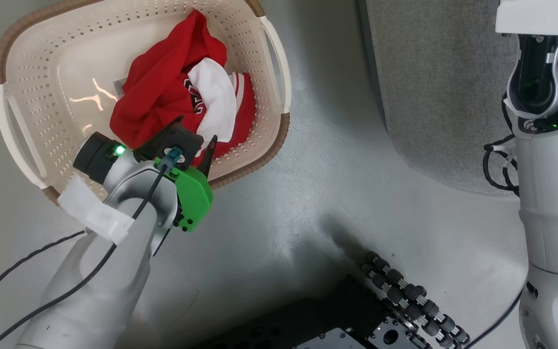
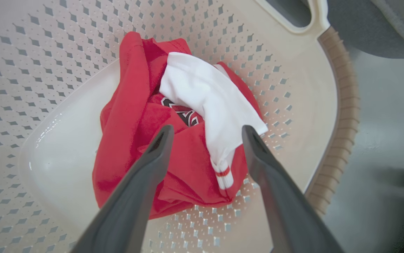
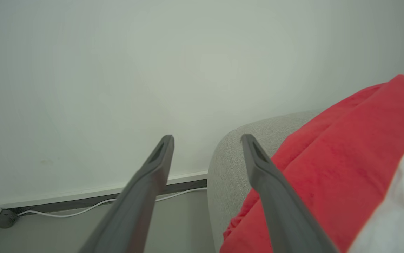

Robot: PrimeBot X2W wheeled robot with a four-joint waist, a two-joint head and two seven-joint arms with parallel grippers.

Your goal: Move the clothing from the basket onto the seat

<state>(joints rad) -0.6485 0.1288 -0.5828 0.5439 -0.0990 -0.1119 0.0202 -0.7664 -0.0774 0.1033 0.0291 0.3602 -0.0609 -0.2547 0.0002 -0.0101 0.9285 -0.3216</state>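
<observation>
Grey floor, laundry basket near the sofa.
My left hand hangs wide open over the basket's red-and-white garment, gripping nothing; my right hand is open, empty.

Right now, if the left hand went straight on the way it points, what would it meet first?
Most likely the clothing, bunched in the basket: the open left hand points straight at its middle. How near it already is, I can't tell.

Clothing in basket, left of seat
</observation>
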